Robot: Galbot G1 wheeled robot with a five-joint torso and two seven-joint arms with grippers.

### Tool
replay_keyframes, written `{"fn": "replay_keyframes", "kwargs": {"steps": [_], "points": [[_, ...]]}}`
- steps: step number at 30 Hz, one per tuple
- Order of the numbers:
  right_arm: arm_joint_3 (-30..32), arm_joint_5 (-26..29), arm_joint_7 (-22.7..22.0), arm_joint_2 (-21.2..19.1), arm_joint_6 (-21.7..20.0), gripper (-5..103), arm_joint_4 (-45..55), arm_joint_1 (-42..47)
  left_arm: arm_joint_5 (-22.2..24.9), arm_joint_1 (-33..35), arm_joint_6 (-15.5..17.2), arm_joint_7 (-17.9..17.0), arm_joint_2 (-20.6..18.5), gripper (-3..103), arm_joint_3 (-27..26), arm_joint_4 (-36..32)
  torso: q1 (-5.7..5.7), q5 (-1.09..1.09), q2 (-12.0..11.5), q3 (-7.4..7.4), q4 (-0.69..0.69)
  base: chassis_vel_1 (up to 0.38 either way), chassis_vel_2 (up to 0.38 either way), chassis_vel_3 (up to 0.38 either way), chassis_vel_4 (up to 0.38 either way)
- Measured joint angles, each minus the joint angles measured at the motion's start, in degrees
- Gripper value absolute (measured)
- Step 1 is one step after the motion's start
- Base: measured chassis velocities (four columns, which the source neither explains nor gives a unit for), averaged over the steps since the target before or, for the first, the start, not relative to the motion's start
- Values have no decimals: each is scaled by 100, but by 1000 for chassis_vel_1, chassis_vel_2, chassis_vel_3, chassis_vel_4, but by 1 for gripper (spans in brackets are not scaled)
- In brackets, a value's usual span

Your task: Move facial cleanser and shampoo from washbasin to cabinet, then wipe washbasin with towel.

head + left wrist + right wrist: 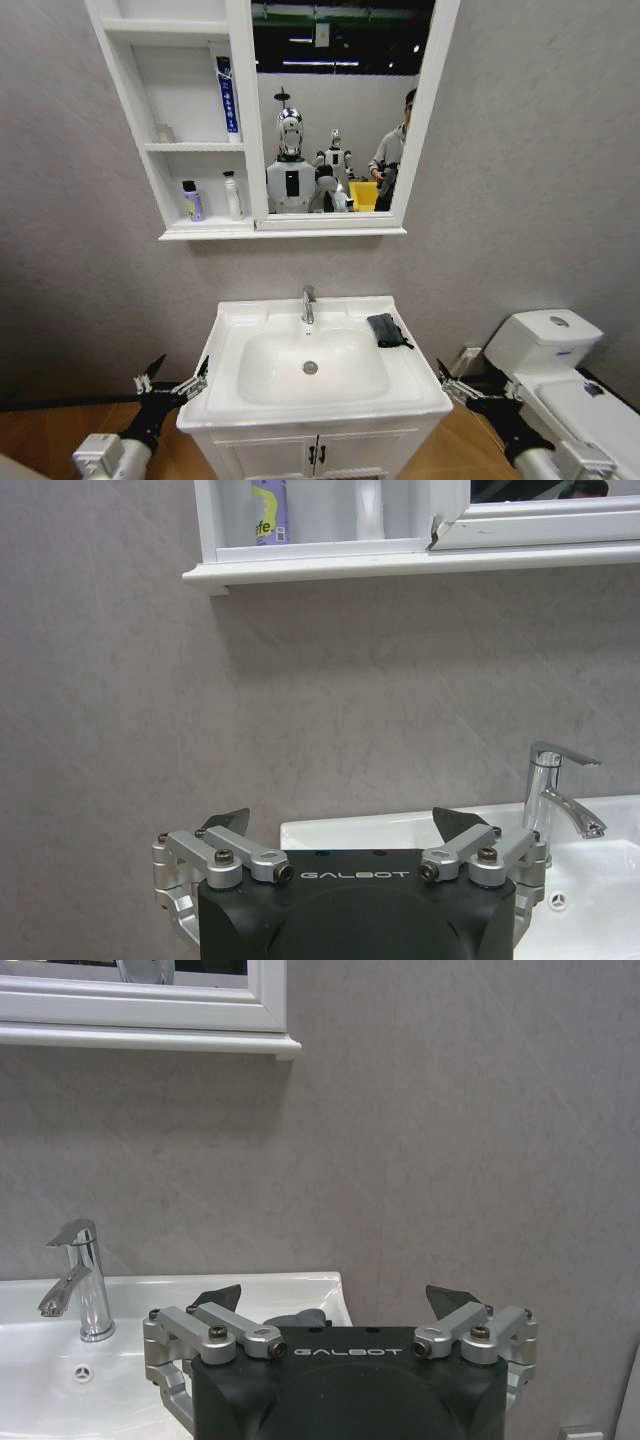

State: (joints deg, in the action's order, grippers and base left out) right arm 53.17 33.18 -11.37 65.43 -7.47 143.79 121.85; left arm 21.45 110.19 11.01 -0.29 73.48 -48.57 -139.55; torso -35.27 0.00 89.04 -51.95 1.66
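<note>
Upper left of the head frame, cabinet [190, 120]: white, three shelf bays beside a mirror [335, 100]. Looks already loaded.
basin [330, 310]: centre-bottom of frame, white, oval bowl, tap [308, 303] at the back rim. No bottles on the rim, so I judge the moving step done and wiping left.
toilet [560, 370]: lower right, just beside the right arm.
right gripper [455, 383]: low at the basin's right edge, fingers spread wide, nothing held.
left gripper [172, 381]: low at the basin's left edge, fingers spread wide, nothing held.
blue tube [228, 95]: middle bay, upright against the mirror-side wall.
white bottle [232, 196]: bottom bay, upright, right side.
purple bottle [192, 201]: bottom bay, left of the white one, apart from it.
towel [388, 329]: dark, bunched on the basin's right rim, right of the tap, nearest the right gripper.
risk 1: towel lies flat on hard ceramic; a shallow pinch likely catches one fold and it slips out mid-wipe.
risk 2: tap sits close to the towel; a wide sweep could knock an open finger into it.
risk 3: right arm is tight between basin and toilet; swinging outward could clip the toilet.
</note>
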Motion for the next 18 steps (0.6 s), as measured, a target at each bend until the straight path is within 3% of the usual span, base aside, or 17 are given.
{"fn": "replay_keyframes", "kwargs": {"steps": [18], "points": [[1,-13,-199,129,85,100,-55,-319,0,0,0,0,0,100,0,0,0,-1,0,0,0,0,0,0,0]]}}
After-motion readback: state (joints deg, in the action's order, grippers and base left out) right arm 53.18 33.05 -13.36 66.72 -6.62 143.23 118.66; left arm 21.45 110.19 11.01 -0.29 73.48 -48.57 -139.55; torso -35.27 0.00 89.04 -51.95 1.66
